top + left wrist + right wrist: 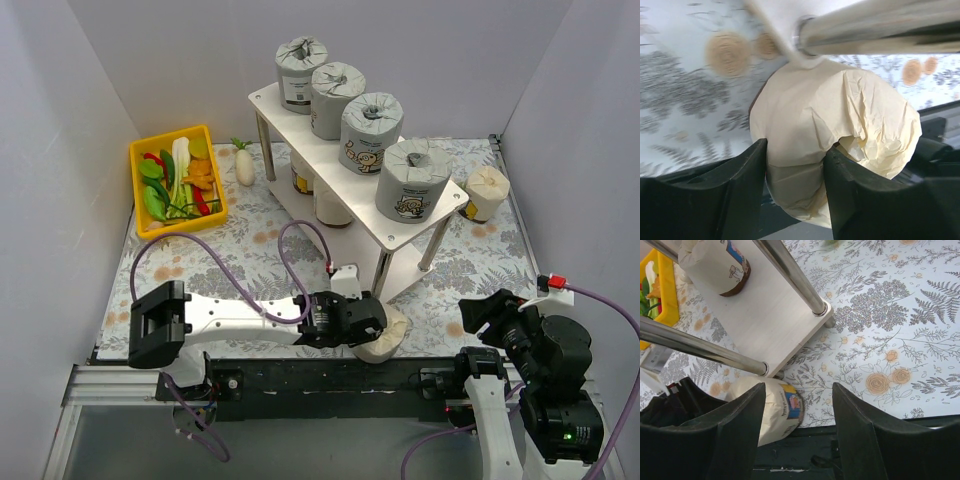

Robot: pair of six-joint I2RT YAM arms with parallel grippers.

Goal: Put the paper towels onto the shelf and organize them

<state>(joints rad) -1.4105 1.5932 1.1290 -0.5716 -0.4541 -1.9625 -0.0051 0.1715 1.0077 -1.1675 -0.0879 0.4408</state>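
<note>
Left tool [795, 167] clamped on a cream roll [840, 115] lying on the surface [470, 270] beside the front leg of the shelf [268, 100]. Right tool [797, 405] spread, empty. Step judged: pickup. Next: lift clear of the leg, then set the roll on the lower tier.

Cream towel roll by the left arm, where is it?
Top view, bottom centre: the cream paper-wrapped towel roll lies in the left end effector, beside the pale wooden shelf's nearest leg.

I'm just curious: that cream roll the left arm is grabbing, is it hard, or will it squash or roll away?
Probably soft: the roll dents and creases where the left gripper pinches it. Likely light for its size, being paper. Being round, it might roll if dropped sideways.
</note>
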